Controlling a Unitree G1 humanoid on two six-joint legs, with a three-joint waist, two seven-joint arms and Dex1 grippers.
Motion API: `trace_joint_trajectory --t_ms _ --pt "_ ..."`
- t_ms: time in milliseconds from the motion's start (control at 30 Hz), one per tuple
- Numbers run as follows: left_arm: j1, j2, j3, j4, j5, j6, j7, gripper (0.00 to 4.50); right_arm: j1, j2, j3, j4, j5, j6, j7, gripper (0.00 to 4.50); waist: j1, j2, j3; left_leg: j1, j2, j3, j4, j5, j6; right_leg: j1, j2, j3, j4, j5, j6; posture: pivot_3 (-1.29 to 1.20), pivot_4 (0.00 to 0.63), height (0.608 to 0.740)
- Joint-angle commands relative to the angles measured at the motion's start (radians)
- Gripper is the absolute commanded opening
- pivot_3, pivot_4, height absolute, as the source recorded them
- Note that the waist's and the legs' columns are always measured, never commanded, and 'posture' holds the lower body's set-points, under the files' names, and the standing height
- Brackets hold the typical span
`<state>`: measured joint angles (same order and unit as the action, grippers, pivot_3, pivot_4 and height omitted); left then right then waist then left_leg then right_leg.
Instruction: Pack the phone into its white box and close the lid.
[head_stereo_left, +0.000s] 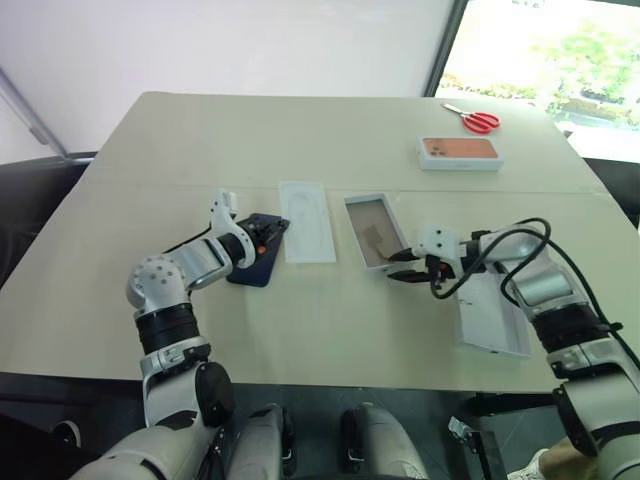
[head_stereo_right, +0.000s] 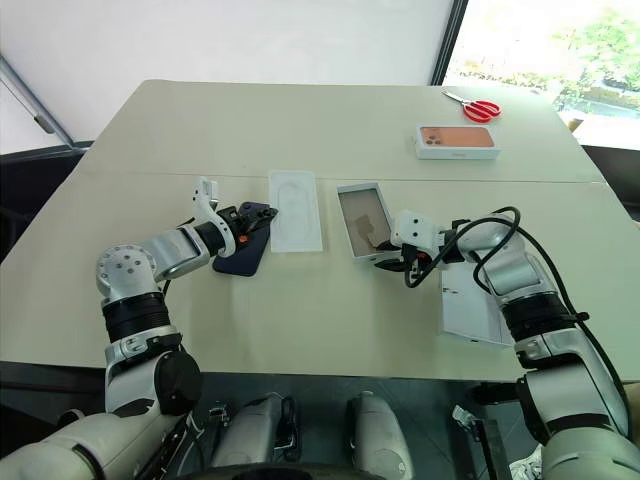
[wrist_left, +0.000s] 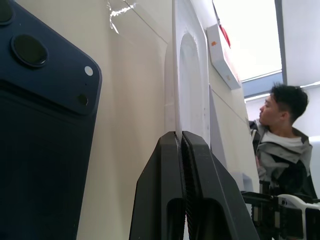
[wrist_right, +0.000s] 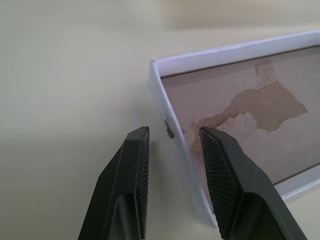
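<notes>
The dark navy phone (head_stereo_left: 252, 268) lies on the table left of centre, its camera cluster at the far end (wrist_left: 30, 50). My left gripper (head_stereo_left: 268, 236) hovers over the phone's far end, shut on the edge of the flat white insert. The white box (head_stereo_left: 375, 232) sits open at the table's middle, brown inside. My right gripper (wrist_right: 172, 131) is at the box's near corner, open, with the near side wall running between its fingers (wrist_right: 135, 170); one finger is outside the box and the other over its inside. The lid (head_stereo_left: 485, 320) lies by the table's near right edge, under my right forearm.
A flat white insert (head_stereo_left: 307, 220) with an oval recess lies between the phone and the box. At the far right stand a white box with an orange phone picture (head_stereo_left: 459, 152) and red scissors (head_stereo_left: 475, 120). A person (wrist_left: 282, 130) sits to my right.
</notes>
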<state>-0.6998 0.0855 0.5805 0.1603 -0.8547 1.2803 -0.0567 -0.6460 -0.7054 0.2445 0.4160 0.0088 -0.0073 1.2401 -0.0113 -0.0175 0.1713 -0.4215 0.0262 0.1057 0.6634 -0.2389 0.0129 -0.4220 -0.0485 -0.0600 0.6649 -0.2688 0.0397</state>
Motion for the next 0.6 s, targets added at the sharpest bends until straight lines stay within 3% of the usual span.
trace_joint_trajectory --t_ms 33,100,600 --pt "-0.011 0.012 -0.016 -0.015 -0.018 -0.015 -0.009 0.00 -0.008 0.017 0.007 0.018 -0.020 -0.030 -0.010 0.75 0.001 0.000 0.000 0.000 0.000 0.000 0.000 0.000 0.000 0.000 0.000 0.000 0.000 0.000 0.000 0.00 0.150 0.740" --pt "-0.014 0.019 -0.013 -0.012 -0.021 -0.019 -0.010 0.00 0.000 0.029 0.003 -0.008 -0.005 -0.016 -0.005 0.04 0.001 0.000 0.000 0.000 0.000 0.000 0.000 0.000 0.000 0.000 0.000 0.000 0.000 0.000 0.000 0.00 0.150 0.740" --pt "-0.131 0.100 0.065 0.039 -0.084 -0.047 0.015 0.00 0.083 0.154 0.027 -0.317 0.047 0.139 -0.071 0.04 0.001 0.000 0.000 0.000 0.000 0.000 0.000 0.000 -0.001 0.000 0.000 0.000 0.000 0.000 0.000 0.00 0.150 0.740"
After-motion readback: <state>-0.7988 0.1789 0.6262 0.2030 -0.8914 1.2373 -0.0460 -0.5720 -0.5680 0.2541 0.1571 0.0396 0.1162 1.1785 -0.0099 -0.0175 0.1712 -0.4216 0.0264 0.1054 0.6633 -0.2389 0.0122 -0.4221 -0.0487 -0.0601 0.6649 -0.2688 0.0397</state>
